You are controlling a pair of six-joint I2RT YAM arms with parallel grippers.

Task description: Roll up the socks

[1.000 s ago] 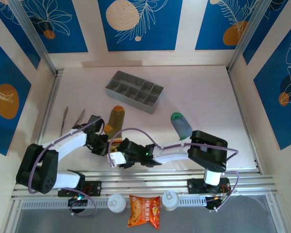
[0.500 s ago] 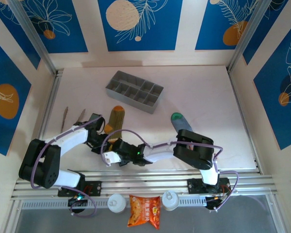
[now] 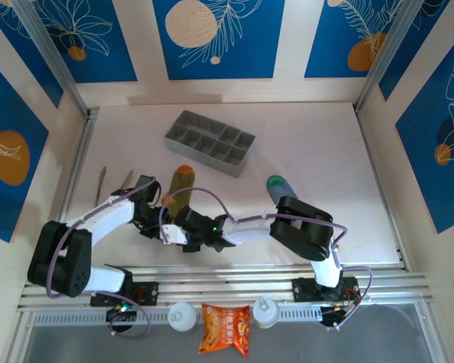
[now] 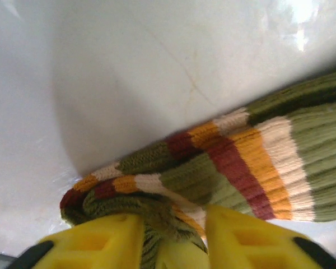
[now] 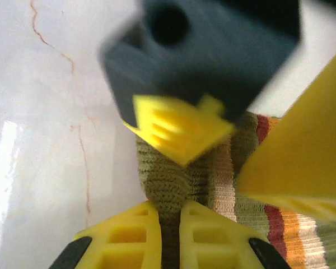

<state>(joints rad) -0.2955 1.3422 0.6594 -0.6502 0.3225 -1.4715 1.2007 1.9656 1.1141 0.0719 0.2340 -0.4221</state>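
The olive-brown sock [image 3: 181,184] lies left of the table's middle, its orange toe pointing away from me. Its cream, orange and red striped cuff end [image 4: 235,162] is bunched up. My left gripper [image 4: 173,224] is opening around that bunched cuff, low over the table [image 3: 156,219]. My right gripper [image 5: 171,210] has come in from the right [image 3: 175,228] and is shut on an olive fold of the same sock [image 5: 168,179]. The left gripper's fingers [image 5: 179,131] hover just beyond it. The grey-blue sock [image 3: 283,195] with a green toe lies flat to the right, partly under the right arm.
A grey compartment tray [image 3: 210,141] stands behind the socks. Two thin metal tools [image 3: 101,186] lie at the left edge. On the front rail are an orange snack packet [image 3: 225,329] and two white bottles [image 3: 181,315]. The arms cross the near-left table.
The right gripper has come down and closed beside the left gripper at the olive sock's cuff. The left gripper has shifted slightly, and the sock has barely moved.
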